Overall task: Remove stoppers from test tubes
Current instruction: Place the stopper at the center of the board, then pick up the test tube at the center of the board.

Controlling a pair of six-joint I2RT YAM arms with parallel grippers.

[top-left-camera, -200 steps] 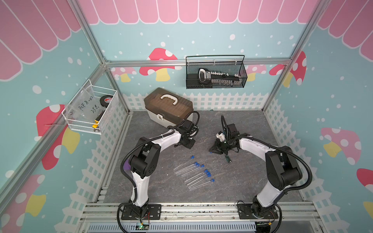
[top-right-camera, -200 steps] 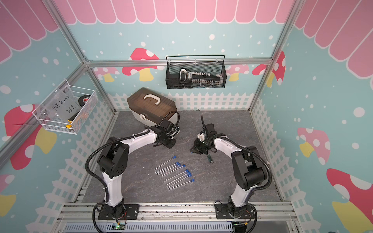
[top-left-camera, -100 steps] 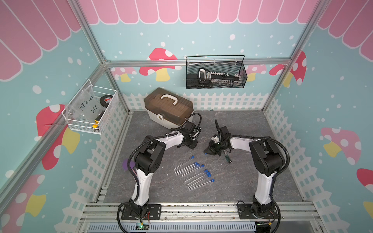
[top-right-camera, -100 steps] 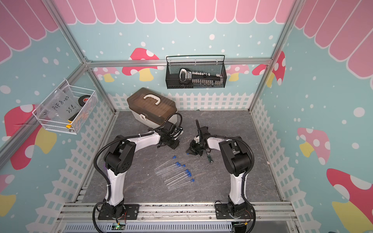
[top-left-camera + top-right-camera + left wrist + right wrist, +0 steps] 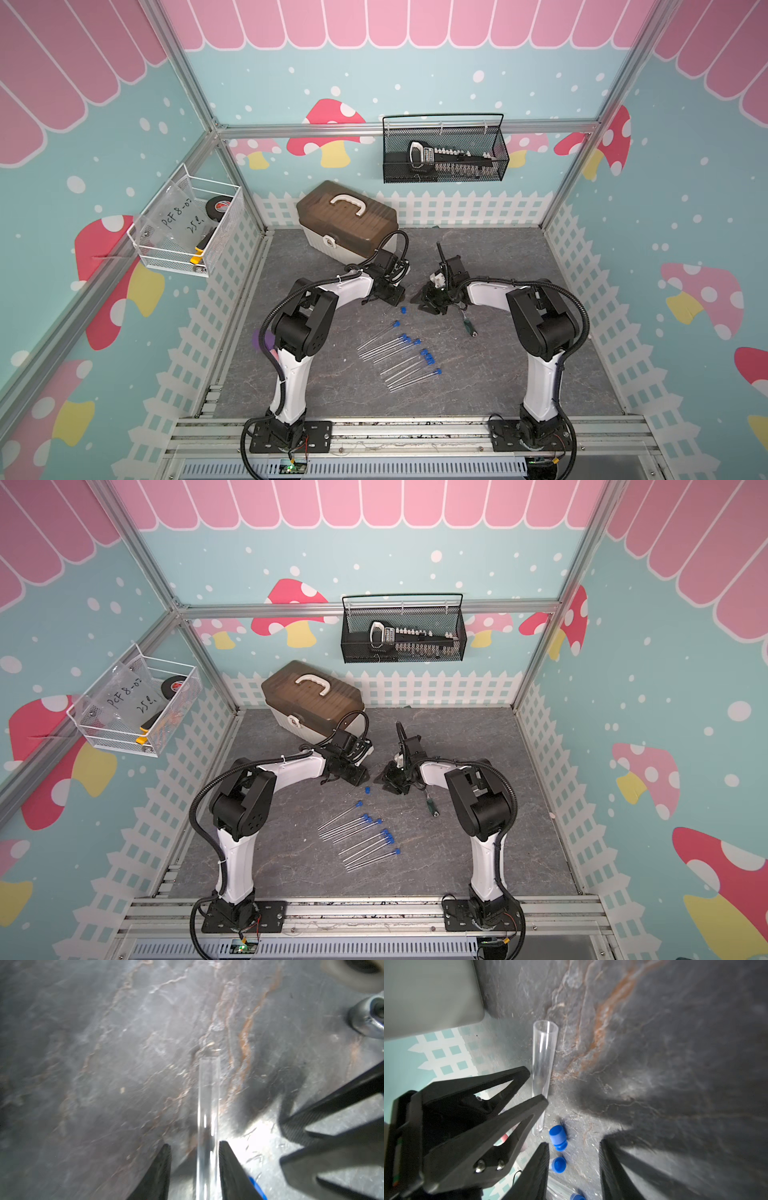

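Rises from two bases at the front, elbows bent high, forearms sloping inward and down. Points the left gripper (image 5: pixel 397 298) and the right gripper (image 5: pixel 419 300) at each other, tips low, close together but not touching. Holds both pairs of jaws parted by a moderate gap in the wrist views.
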